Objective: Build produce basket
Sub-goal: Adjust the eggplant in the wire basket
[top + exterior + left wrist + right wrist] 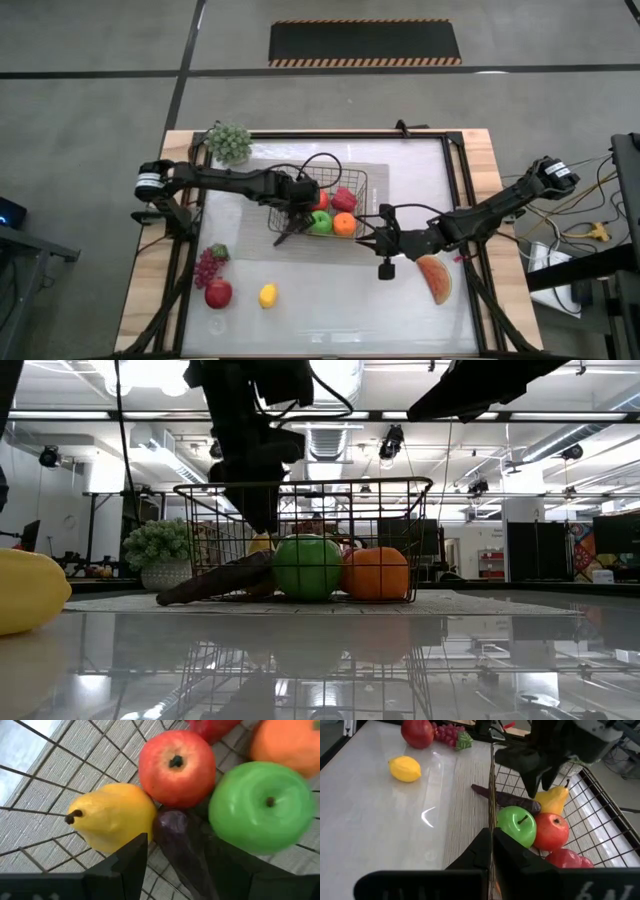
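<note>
The dark wire basket (360,185) stands on a mat at the table's middle. In it lie a green fruit (260,807), a red apple (176,767), a yellow pear (112,817), an orange (344,224) and a red pepper (344,198). My left gripper (187,870) reaches down into the basket and is part open over the purple eggplant (505,797). My right gripper (492,850) is shut on the basket's wire wall (492,795). On the table outside lie the grapes (207,265), another red apple (218,293), a lemon (267,295) and a watermelon slice (435,278). My left gripper holds its two fingers part open over the eggplant's thick end (172,827), coming steeply from above. The eggplant slants down from under the fingers beside the pear. Its thin end (170,598) pokes out through the basket's wall and rests on the mat. My right gripper holds the basket's wall by its wire (492,827), pinched between the shut fingers, near the corner toward the table's near right. The fingers come nearly level from the table's right. The basket stands flat on the mat.
A pale grey-green bunch (229,142) sits at the table's far left corner. Black cables (330,165) loop over the basket. A dark frame (455,200) borders the table top. There is bare table along the near edge between the lemon and the watermelon slice.
</note>
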